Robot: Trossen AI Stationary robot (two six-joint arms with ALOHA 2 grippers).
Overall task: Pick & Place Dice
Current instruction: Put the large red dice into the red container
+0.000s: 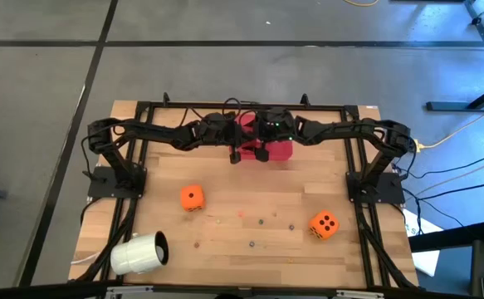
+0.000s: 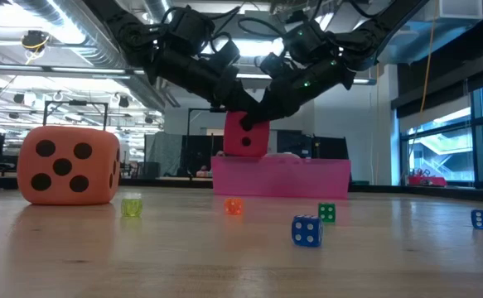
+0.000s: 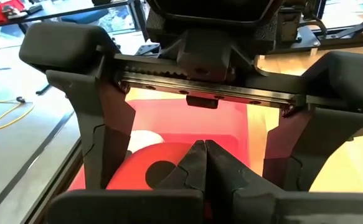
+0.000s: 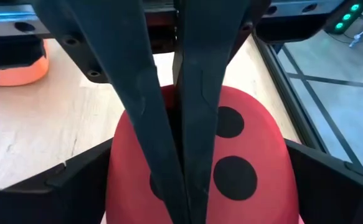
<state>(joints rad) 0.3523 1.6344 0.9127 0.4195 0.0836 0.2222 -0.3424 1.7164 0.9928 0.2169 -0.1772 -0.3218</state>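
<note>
The red die (image 2: 246, 136), a soft rounded cube with black pips, hangs above the flat pink-red tray (image 2: 279, 177) at the counter's 12 o'clock edge. The left hand (image 4: 181, 155) has its slim dark fingers (image 4: 200, 112) squeezed almost together, denting the die's soft top. The right hand sits right against it; its fingers are spread wide around the die without gripping it. Something pale lies in the tray beneath.

On the counter (image 1: 250, 208), pale jointed wood planks, one orange die (image 1: 192, 198) sits at 9 o'clock and another orange die (image 1: 324, 223) at 4 o'clock. A white cup (image 1: 139, 252) lies on its side at 7 o'clock. Tiny hard coloured dice (image 2: 306, 231) are scattered near the middle. Beyond is grey floor and an open workshop with large windows.
</note>
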